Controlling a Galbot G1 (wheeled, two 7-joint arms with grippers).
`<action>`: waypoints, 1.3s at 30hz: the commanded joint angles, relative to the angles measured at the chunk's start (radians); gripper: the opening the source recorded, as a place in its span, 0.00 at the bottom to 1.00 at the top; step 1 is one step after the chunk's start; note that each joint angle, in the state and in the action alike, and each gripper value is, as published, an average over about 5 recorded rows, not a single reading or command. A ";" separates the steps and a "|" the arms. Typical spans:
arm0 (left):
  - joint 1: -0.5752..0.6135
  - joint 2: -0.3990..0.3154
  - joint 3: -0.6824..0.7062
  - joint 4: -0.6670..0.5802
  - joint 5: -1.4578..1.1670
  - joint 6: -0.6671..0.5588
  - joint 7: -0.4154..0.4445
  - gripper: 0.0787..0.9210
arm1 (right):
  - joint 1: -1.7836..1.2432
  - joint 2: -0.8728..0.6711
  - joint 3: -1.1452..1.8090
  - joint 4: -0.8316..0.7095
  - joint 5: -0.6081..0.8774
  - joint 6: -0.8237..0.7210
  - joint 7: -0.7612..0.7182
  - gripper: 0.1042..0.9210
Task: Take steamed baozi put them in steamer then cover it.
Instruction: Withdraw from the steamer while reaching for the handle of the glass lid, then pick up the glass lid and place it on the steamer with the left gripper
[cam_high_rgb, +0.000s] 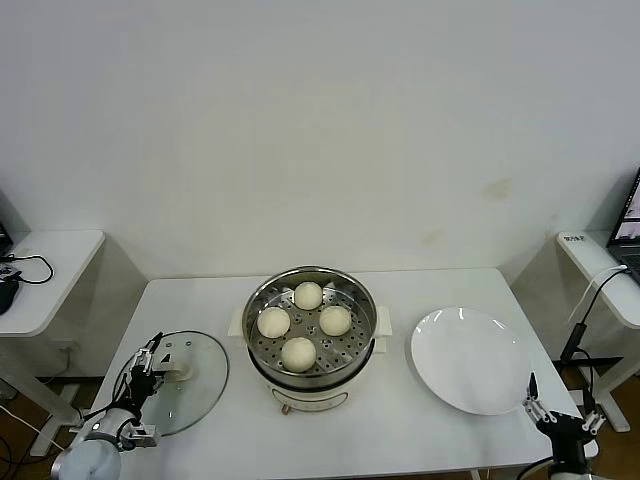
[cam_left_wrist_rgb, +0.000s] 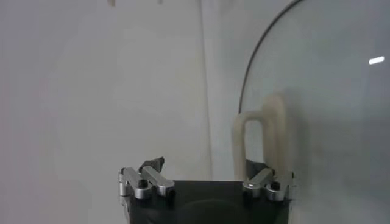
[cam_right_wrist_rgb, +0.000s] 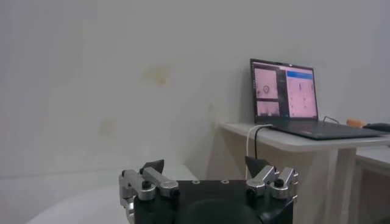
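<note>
Four cream-white baozi (cam_high_rgb: 308, 295) (cam_high_rgb: 273, 322) (cam_high_rgb: 335, 320) (cam_high_rgb: 298, 353) lie in the shiny steamer (cam_high_rgb: 366, 312), which sits uncovered in its cream pot base at the table's middle. The glass cover (cam_high_rgb: 200, 395) lies flat on the table to the steamer's left, its cream handle (cam_high_rgb: 181, 372) upward. My left gripper (cam_high_rgb: 150, 368) is open and empty over the cover's left side, with the handle's bar between its fingers. In the left wrist view the handle's bar stands between the open fingers (cam_left_wrist_rgb: 204, 167), close to the right one. My right gripper (cam_high_rgb: 563, 405) is open and empty at the table's front right corner.
A flat white plate (cam_high_rgb: 470, 360) lies right of the steamer, and its rim (cam_right_wrist_rgb: 91, 204) shows in the right wrist view. Side desks stand at left (cam_high_rgb: 45, 270) and right (cam_high_rgb: 600, 265), the right one with a laptop (cam_right_wrist_rgb: 286, 97) and a cable.
</note>
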 joint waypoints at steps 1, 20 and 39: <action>-0.022 -0.013 0.006 0.048 -0.007 -0.001 -0.018 0.75 | -0.001 0.001 -0.001 -0.002 -0.003 0.001 -0.001 0.88; 0.109 0.007 -0.034 -0.163 -0.055 0.033 -0.058 0.11 | 0.000 -0.012 -0.022 -0.015 -0.020 0.000 -0.008 0.88; 0.155 0.133 -0.161 -0.554 -0.128 0.294 0.172 0.08 | 0.012 -0.034 -0.043 -0.033 -0.050 -0.011 -0.025 0.88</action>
